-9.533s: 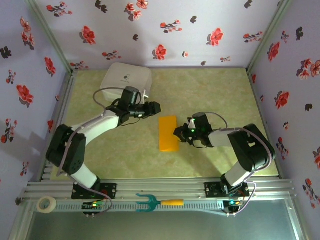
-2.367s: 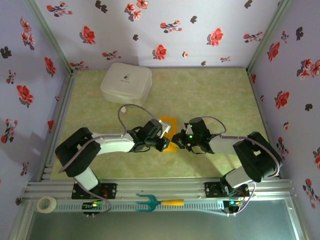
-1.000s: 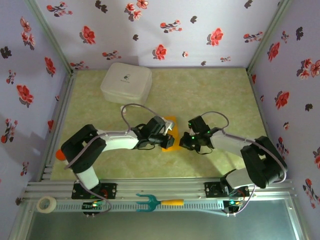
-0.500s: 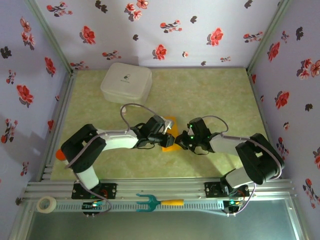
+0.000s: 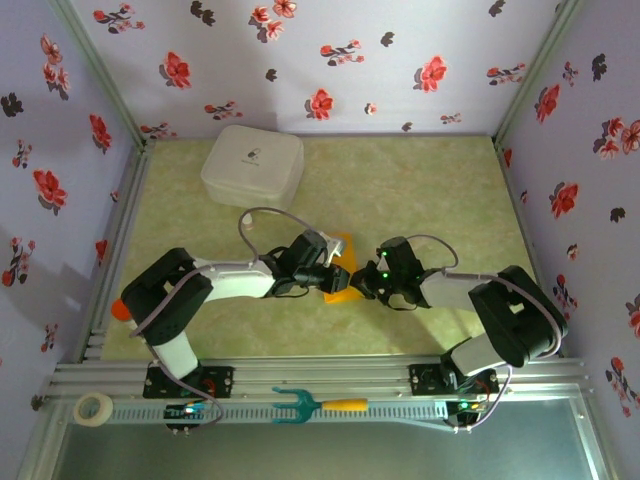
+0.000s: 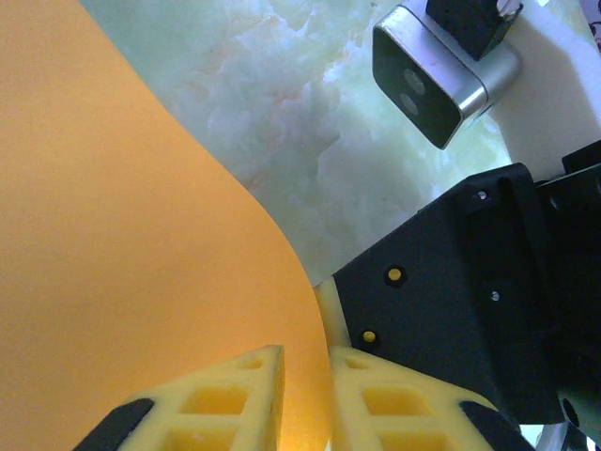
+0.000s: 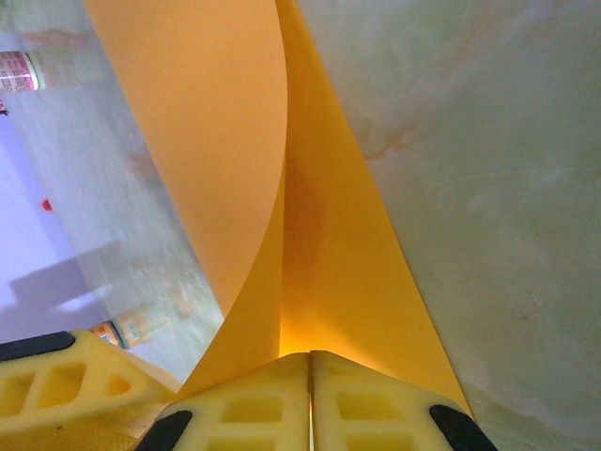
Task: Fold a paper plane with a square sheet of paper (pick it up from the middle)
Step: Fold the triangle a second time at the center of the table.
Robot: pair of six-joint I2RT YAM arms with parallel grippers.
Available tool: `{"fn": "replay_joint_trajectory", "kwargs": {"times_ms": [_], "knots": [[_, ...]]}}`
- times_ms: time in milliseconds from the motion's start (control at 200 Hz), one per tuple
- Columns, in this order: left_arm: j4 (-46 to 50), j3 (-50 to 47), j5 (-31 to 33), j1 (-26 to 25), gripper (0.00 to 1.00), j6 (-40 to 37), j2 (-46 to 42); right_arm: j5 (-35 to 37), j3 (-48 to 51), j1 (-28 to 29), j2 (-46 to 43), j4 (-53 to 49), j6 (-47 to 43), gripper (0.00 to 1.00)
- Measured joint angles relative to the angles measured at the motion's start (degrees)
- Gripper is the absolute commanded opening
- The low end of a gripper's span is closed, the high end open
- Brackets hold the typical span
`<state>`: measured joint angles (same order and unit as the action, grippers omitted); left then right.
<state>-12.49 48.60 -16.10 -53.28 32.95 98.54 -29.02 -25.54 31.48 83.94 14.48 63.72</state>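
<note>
- Orange-yellow paper plane [image 7: 207,141], for now a thin folded sheet rather than a pointed dart: lies about mid-table on the pale green marbled table top [image 5: 420,190], between the two grippers and well in front of the white lidded plastic box [image 5: 252,165].
- Right gripper [image 7: 310,362]: pressed shut with no gap between the yellow fingers, clamped on the paper plane where two layers meet in a fold, with one layer curling up and off to the side and the other running flatter toward the table.
- Left gripper [image 6: 305,362]: comes in from the opposite side, just beside the right gripper's black body. Stands a narrow slit apart, with the sheet's curved edge running into the slit. Cannot tell whether pinching that edge or only straddling it.
- Handling, as a judgement: very light and limp, so likely to sag and flutter when lifted. Springy at any fold not yet pressed flat. Smooth enough to skate over the table top under a sideways push. Easily dented for good by a stray pinch, and easily torn at the edge.
- Where to take hold, as a judgement: along the fold or at an edge, flat between the pads, with a shallow bite. Best near the middle of the length, to stop either end drooping. With both grips on, best not to pull apart.
</note>
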Motion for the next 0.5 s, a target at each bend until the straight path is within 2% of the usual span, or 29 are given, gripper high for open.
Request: {"fn": "replay_joint_trajectory", "kwargs": {"times_ms": [155,300,500], "knots": [[-0.6,0.0,0.0,0.0,0.15,0.0,0.0,-0.4,0.2,-0.4,0.1,0.8,0.4,0.10],[-0.8,0.0,0.0,0.0,0.06,0.0,0.0,-0.8,0.2,-0.5,0.1,1.4,0.9,0.10],[-0.8,-0.2,0.0,0.1,0.02,-0.1,0.0,-0.8,0.2,-0.7,0.1,1.5,0.9,0.10]]}}
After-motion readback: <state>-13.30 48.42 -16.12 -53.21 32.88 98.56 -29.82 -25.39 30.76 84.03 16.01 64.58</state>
